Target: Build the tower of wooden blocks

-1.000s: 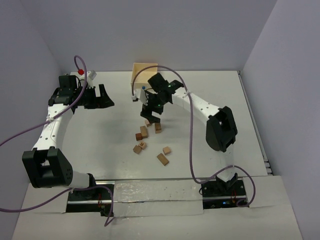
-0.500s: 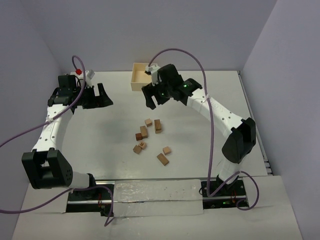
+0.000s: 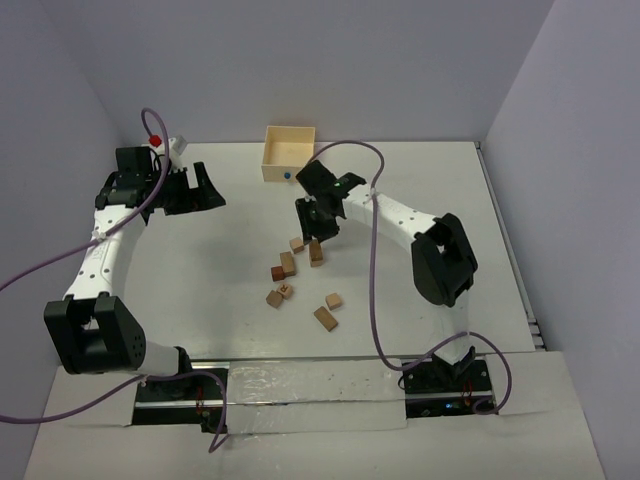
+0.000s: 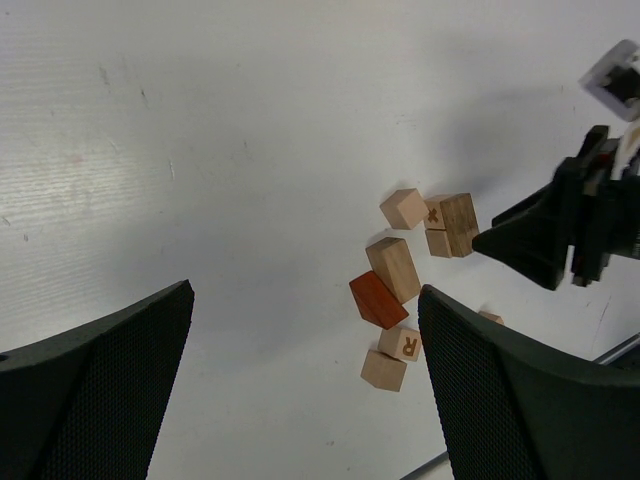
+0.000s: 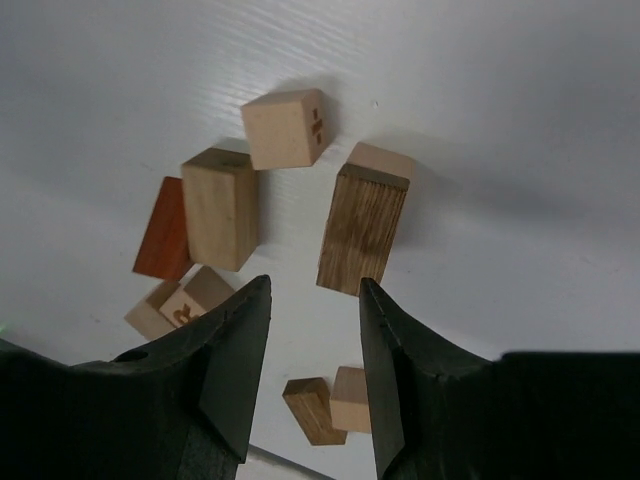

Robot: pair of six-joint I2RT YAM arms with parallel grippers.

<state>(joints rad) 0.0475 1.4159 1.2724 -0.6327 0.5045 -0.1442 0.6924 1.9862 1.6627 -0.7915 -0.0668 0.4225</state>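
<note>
No tower stands yet. The small tan and reddish-brown wooden blocks (image 3: 288,263) lie loose on the white table (image 3: 200,290), and only the dark-grained brick rests on others, so the rest of the stacking is left to do.

The right gripper (image 3: 318,228) hangs over the far edge of the scatter. Its jaws stand narrowly apart with nothing between them. In its wrist view the gripper (image 5: 315,300) has the dark-grained brick (image 5: 363,230) just beyond the gap at 1 o'clock. A pale cube (image 5: 284,128) lies farther off at 12.

The left gripper (image 3: 200,190) hovers well apart at 10 o'clock from the blocks, jaws wide and empty. The pale square wooden box (image 3: 290,172) sits at 12 o'clock.
</note>
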